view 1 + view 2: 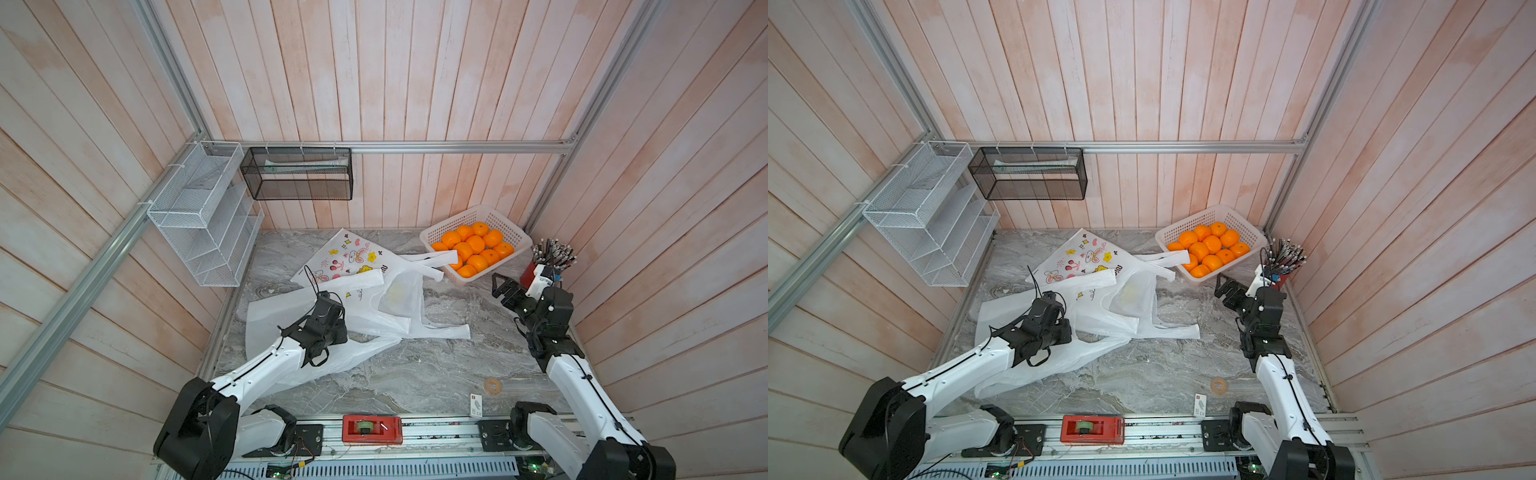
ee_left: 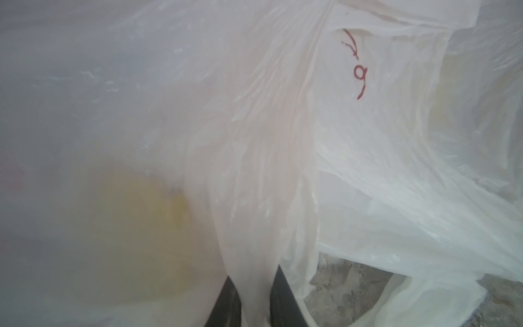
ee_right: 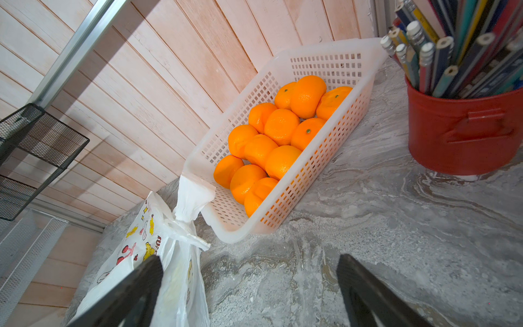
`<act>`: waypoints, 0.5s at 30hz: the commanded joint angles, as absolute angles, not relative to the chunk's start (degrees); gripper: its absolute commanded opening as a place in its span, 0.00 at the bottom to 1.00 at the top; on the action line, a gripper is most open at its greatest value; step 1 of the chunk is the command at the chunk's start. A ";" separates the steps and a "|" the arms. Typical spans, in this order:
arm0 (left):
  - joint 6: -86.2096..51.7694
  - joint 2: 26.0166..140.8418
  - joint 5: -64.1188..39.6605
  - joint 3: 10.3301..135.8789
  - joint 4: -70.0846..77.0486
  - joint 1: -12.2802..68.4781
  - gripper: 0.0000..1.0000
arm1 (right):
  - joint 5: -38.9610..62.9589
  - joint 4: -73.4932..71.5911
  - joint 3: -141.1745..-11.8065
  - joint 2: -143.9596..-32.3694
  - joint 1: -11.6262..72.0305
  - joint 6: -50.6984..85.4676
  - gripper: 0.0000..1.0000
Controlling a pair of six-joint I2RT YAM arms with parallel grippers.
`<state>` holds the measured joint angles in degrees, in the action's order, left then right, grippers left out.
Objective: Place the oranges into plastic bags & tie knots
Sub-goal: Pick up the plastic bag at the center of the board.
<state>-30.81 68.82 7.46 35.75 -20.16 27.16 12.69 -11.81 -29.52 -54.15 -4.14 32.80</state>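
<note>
While the left pincer (image 2: 256, 300) pinches a fold of plastic bag (image 2: 254, 170), the right pincer (image 3: 249, 283) hangs spread with oranges (image 3: 280, 133) in the basket (image 3: 311, 181) just ahead; next up's opening that bag, I'd guess.

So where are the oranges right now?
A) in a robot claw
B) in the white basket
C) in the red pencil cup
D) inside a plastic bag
B: in both top views, all the oranges in view sit piled together inside the white basket.
</note>
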 commanded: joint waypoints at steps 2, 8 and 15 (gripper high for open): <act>-29.84 64.21 1.86 35.49 -18.55 23.33 0.21 | 12.30 -9.87 -31.21 -55.41 -3.94 31.20 0.98; -29.86 61.91 -0.88 33.55 -17.30 20.70 0.10 | 13.34 -10.34 -31.35 -55.92 -3.91 31.29 0.98; -26.19 60.13 -1.46 36.31 -19.44 20.30 0.00 | 15.34 -8.45 -32.74 -56.90 -3.88 29.36 0.98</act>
<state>-28.88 62.04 -0.40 34.59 -18.68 20.58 13.89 -10.13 -30.28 -56.42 -4.14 31.24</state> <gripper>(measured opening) 0.048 0.983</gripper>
